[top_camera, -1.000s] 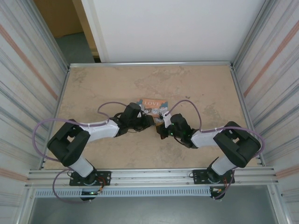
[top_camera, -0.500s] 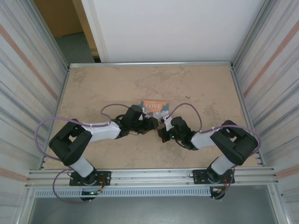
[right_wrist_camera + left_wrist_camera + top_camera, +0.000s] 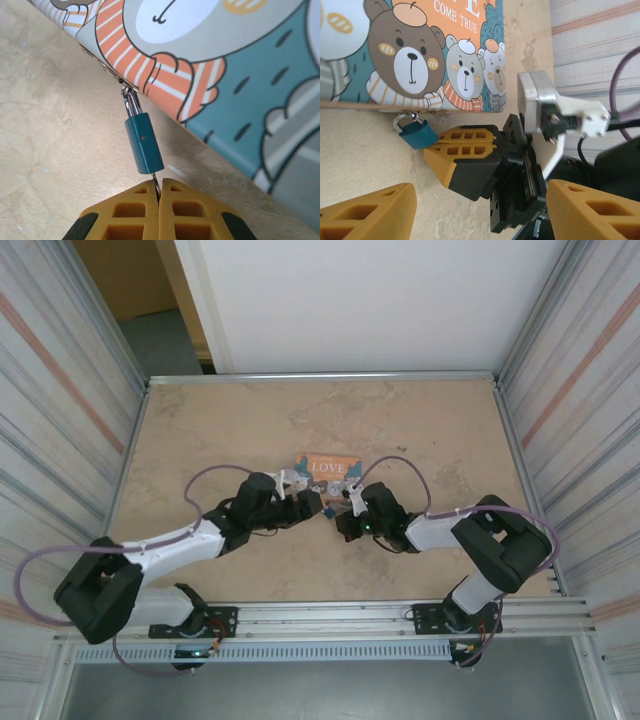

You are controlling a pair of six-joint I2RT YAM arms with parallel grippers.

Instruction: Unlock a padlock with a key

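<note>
The small blue-green padlock (image 3: pixel 144 142) hangs by its silver shackle from the hasp at the edge of the orange bear-print box (image 3: pixel 235 75). A thin sliver of the key (image 3: pixel 156 187) runs from the padlock's bottom into my right gripper (image 3: pixel 159 196), which is shut on it. In the left wrist view the padlock (image 3: pixel 418 134) hangs from the edge of the box (image 3: pixel 420 50), with the right gripper's yellow fingers (image 3: pixel 465 150) touching its end. My left gripper (image 3: pixel 480 215) stands open just short of it, holding nothing.
The box (image 3: pixel 328 465) lies mid-table, with both grippers meeting at its near edge, the left gripper (image 3: pixel 305 502) and the right gripper (image 3: pixel 342 504). Striped walls (image 3: pixel 60 420) close in both sides. Bare table (image 3: pixel 420 420) spreads around the box.
The left arm has stretched out low, its elbow swinging down to the near left, and its gripper has drawn back slightly left. The right gripper has held its place at the padlock.
</note>
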